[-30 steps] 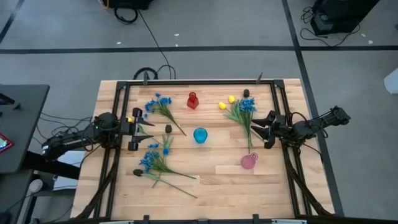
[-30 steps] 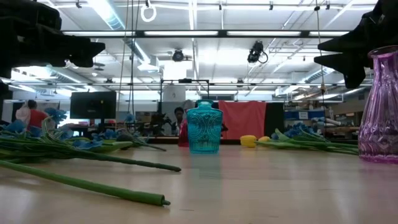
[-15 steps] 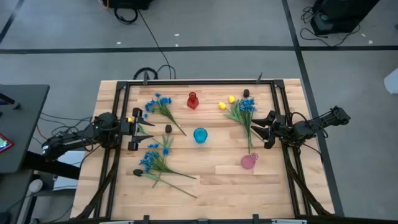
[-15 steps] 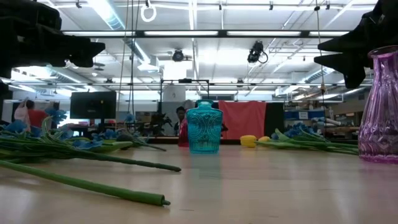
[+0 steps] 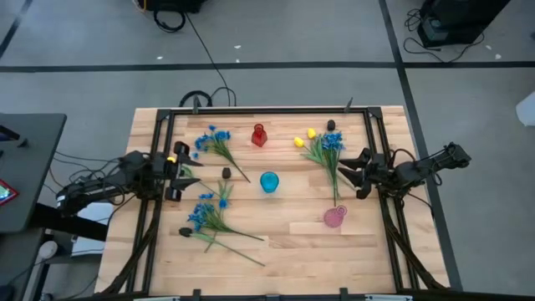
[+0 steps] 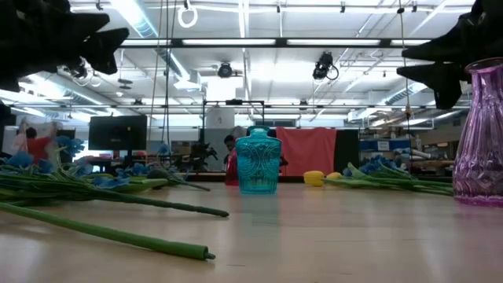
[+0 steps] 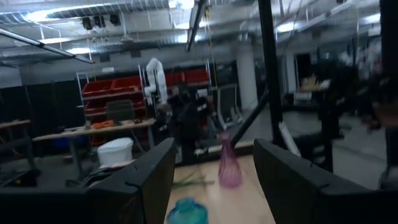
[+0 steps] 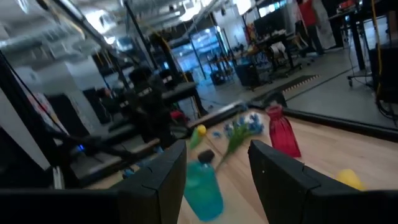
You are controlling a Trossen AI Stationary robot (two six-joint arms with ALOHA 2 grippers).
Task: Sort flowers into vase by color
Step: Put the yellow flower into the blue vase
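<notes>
Nothing has been sorted yet: all 3 vases appear empty and every flower lies on the bench (image 5: 276, 251). The left gripper (image 5: 185, 160) is raised at the left edge, its jaws spread wide and holding nothing, as the left wrist view shows. The right gripper (image 5: 349, 170) is poised at the right edge, its jaws likewise open and empty.

A blue spray (image 5: 216, 142) lies near the far-left corner, and a second blue bunch (image 5: 207, 216) with long green stems lies toward the near-left part. A third blue spray (image 5: 328, 150), its stem running toward the pink vase (image 5: 334, 217), lies near the right edge, with 2 yellow buds (image 5: 304, 137) just beside its head. A dark bloom (image 5: 226, 173) sits between the left sprays, another (image 5: 331, 125) near the far edge; a third, by the near-left bunch, is probably one too, though it is hard to tell. The red vase (image 5: 258, 135) stands toward the far edge and the teal vase (image 5: 268, 181) at the middle.

The main risk is judged to be a tangled pick: where sprays overlap, 2 stems could be lifted together. A long stem swung across the bench could also tip a narrow vase, and the small loose buds could roll away from closing jaws.
</notes>
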